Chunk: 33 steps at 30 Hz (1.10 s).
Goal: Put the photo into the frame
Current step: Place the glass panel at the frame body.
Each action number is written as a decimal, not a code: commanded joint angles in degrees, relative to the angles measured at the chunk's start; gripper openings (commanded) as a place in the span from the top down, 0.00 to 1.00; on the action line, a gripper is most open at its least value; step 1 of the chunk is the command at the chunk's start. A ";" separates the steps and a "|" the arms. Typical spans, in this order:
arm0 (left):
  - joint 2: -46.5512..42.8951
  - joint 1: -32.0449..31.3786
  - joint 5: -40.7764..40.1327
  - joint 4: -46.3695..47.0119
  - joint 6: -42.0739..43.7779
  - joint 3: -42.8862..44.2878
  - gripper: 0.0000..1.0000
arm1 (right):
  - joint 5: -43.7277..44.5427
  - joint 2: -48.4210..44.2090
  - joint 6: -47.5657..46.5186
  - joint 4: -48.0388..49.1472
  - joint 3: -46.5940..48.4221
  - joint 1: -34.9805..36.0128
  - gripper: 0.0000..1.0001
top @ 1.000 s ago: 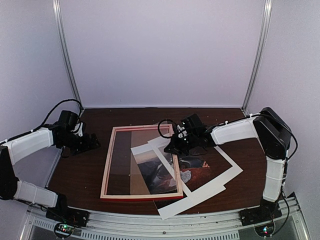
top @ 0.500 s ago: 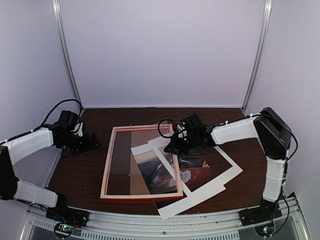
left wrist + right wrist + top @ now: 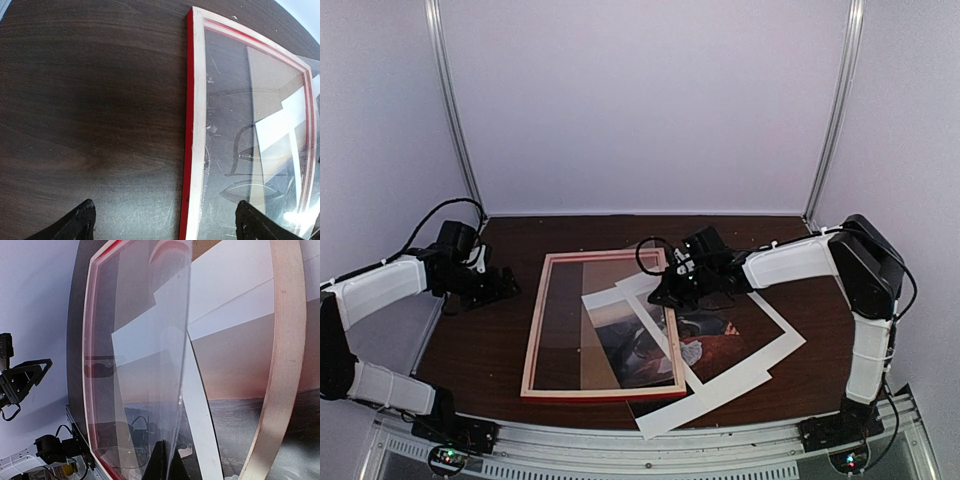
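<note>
The frame (image 3: 534,340) lies pale-wood side up on the dark table, left of centre. The photo (image 3: 715,348) lies flat, partly under the frame's right rail, with its white margins reaching out to the right. My right gripper (image 3: 665,292) is low over the frame's right rail. In the right wrist view it (image 3: 162,456) is shut on the edge of a clear sheet (image 3: 145,340), which stands tilted up over the frame (image 3: 287,340) and the photo (image 3: 235,385). My left gripper (image 3: 508,285) is open and empty; its jaws are left of the frame's left rail (image 3: 199,125).
The table's front edge with a metal rail (image 3: 650,450) lies just past the photo's near corner. Grey walls close the back and both sides. A brown panel (image 3: 560,345) shows inside the frame's opening. Bare table (image 3: 90,100) lies left of the frame.
</note>
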 commanded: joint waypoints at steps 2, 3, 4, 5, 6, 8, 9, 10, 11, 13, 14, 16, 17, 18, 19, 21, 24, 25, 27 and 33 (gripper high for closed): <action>-0.78 -0.43 0.43 1.96 0.38 1.50 0.02 | 2.22 -2.04 -1.14 -0.45 -0.70 -0.39 1.00; -0.78 -0.43 0.43 1.92 0.39 1.51 0.02 | 2.22 -2.03 -1.16 -0.45 -0.74 -0.37 1.00; -0.78 -0.48 0.43 1.91 0.42 1.52 0.02 | 2.20 -2.03 -1.17 -0.49 -0.78 -0.36 1.00; -0.78 -0.48 0.43 1.96 0.42 1.46 0.02 | 2.22 -2.10 -1.14 -0.47 -0.81 -0.36 1.00; -0.78 -0.48 0.42 1.96 0.42 1.46 0.02 | 2.27 -2.12 -1.14 -0.45 -0.87 -0.36 1.00; -0.78 -0.44 0.43 1.96 0.42 1.46 0.02 | 2.31 -2.12 -1.13 -0.47 -0.94 -0.42 1.00; -0.78 -0.46 0.36 1.96 0.38 1.46 0.02 | 2.31 -2.12 -1.12 -0.49 -0.96 -0.38 1.00; -0.78 -0.48 0.43 1.93 0.36 1.51 0.02 | 2.28 -2.12 -1.12 -0.45 -0.96 -0.37 1.00; -0.78 -0.48 0.43 1.96 0.39 1.46 0.02 | 2.22 -2.13 -1.14 -0.46 -0.96 -0.44 1.00; -0.78 -0.45 0.42 1.95 0.36 1.51 0.02 | 2.27 -2.04 -1.09 -0.49 -0.91 -0.38 1.00; -0.78 -0.49 0.39 1.95 0.33 1.47 0.02 | 2.27 -2.03 -1.13 -0.52 -0.96 -0.37 1.00; -0.78 -0.45 0.42 1.90 0.40 1.46 0.02 | 2.27 -2.03 -1.12 -0.50 -0.96 -0.36 1.00; -0.78 -0.44 0.43 1.88 0.42 1.51 0.02 | 2.31 -2.11 -1.12 -0.49 -1.04 -0.36 1.00; -0.78 -0.51 0.42 1.94 0.34 1.52 0.02 | 2.31 -2.12 -1.08 -0.45 -1.09 -0.39 1.00; -0.73 -0.47 0.48 1.93 0.34 1.49 0.02 | 2.30 -2.12 -1.04 -0.46 -1.13 -0.37 1.00; -0.78 -0.52 0.43 1.87 0.34 1.46 0.02 | 2.30 -2.20 -1.04 -0.45 -1.22 -0.37 1.00; -0.77 -0.52 0.43 1.88 0.33 1.43 0.02 | 2.38 -2.37 -1.11 -0.45 -1.31 -0.37 1.00; -0.78 -0.52 0.41 1.89 0.33 1.42 0.02 | 2.40 -2.39 -1.09 -0.45 -1.32 -0.36 1.00; -0.78 -0.52 0.41 1.94 0.33 1.45 0.02 | 2.40 -2.34 -1.05 -0.46 -1.32 -0.37 1.00; -0.88 -0.52 0.52 1.87 0.33 1.44 0.02 | 2.18 -1.97 -0.94 -0.45 -1.02 -0.38 1.00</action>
